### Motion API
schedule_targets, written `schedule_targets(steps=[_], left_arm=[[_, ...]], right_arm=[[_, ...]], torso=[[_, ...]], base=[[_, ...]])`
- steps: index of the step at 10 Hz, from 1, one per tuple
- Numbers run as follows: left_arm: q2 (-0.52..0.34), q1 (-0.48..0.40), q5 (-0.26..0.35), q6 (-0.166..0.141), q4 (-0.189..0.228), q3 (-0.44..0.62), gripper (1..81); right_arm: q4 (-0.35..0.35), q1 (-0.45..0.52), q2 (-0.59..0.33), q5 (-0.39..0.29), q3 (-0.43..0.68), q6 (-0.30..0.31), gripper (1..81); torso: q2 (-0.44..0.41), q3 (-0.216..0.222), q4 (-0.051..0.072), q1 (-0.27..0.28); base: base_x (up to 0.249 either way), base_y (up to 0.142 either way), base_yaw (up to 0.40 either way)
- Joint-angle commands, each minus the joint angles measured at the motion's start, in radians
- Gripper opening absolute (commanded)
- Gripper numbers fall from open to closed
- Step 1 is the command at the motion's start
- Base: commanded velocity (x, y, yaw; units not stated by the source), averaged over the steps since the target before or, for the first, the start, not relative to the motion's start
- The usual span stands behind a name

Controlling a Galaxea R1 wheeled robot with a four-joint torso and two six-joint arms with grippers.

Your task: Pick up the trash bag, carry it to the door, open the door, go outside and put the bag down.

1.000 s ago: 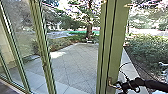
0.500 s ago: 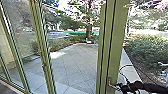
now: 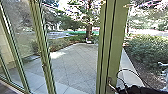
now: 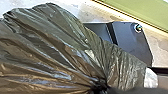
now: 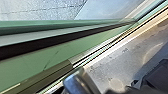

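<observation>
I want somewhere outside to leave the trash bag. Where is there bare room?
The patio looks bare between the narrow green upright and the wide green post, back to the planting by the tree. A pale strip beside the right-hand shrubs looks bare too. It is crowded at the handle, where the right arm is.

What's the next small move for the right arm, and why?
I'd probably ease the handle down with the right gripper: it is right by the handle, the door looks shut, and the bag shows large at the left wrist, well clear of the handle.
</observation>
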Motion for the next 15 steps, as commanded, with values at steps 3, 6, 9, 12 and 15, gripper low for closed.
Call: schedule_targets(steps=[3,6,9,12,15], left_arm=[[0.004,-0.043,0.058,0.005,-0.003,0.003,1.0],[-0.002,-0.037,0.058,0.005,-0.003,0.003,1.0],[-0.010,-0.030,0.060,0.003,-0.006,0.003,1.0],[-0.008,-0.017,0.060,0.004,-0.004,0.003,1.0],[-0.017,-0.012,0.113,0.003,-0.009,0.003,1.0]], right_arm=[[-0.019,0.060,0.094,-0.085,0.013,-0.006,81.1],[-0.018,0.041,0.124,-0.073,-0.032,-0.010,81.1],[-0.018,0.063,0.121,-0.070,-0.051,-0.012,81.1],[-0.012,0.090,0.115,-0.059,-0.094,-0.007,81.1],[-0.011,0.124,0.105,-0.019,-0.108,-0.007,81.1]], torso=[[0.000,-0.034,0.000,0.000],[0.000,-0.128,0.000,-0.001],[-0.002,-0.220,-0.002,-0.003],[-0.004,-0.221,-0.003,-0.005],[-0.004,-0.236,-0.004,-0.005]], base=[[0.000,0.000,0.000],[0.000,0.000,0.000],[0.000,0.000,0.000],[0.000,0.000,0.000],[0.000,0.000,0.000]])
